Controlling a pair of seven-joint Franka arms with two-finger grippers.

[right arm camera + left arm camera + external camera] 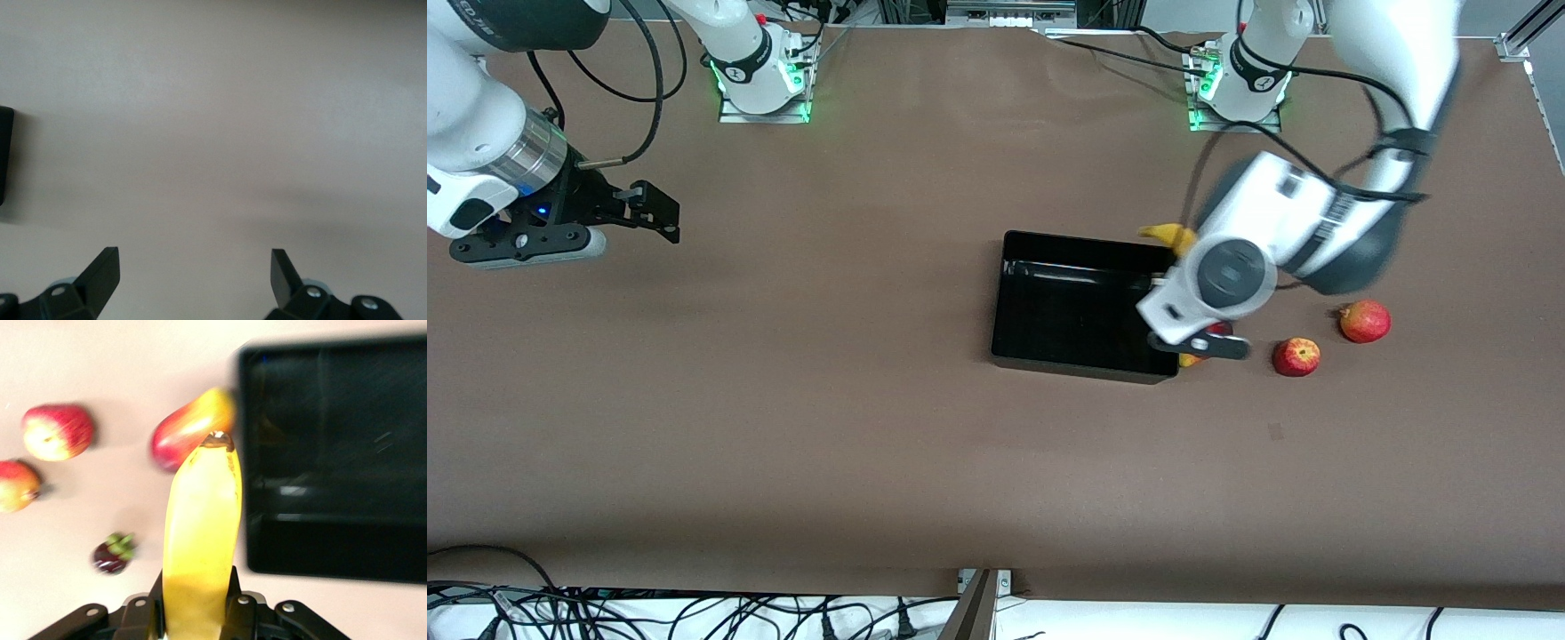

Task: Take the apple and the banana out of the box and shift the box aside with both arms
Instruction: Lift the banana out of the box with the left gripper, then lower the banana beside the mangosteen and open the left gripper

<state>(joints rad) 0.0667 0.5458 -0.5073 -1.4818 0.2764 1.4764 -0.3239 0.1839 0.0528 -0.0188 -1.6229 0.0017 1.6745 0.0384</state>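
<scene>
My left gripper [1183, 267] is shut on a long yellow banana [200, 533], held in the air just beside the black box [1080, 307] at its edge toward the left arm's end. The banana's stalk end [1169, 236] sticks out past the hand. A red-yellow fruit [190, 430] lies on the table under the banana's tip, next to the box's corner, and it also shows in the front view [1192, 358]. The box [333, 453] looks empty. My right gripper [654, 213] is open and empty over bare table at the right arm's end, where that arm waits.
Two red-yellow apples [1296, 356] [1365, 321] lie on the table toward the left arm's end from the box. A small dark mangosteen [113, 552] lies near them, hidden by the arm in the front view. Cables hang along the table's near edge.
</scene>
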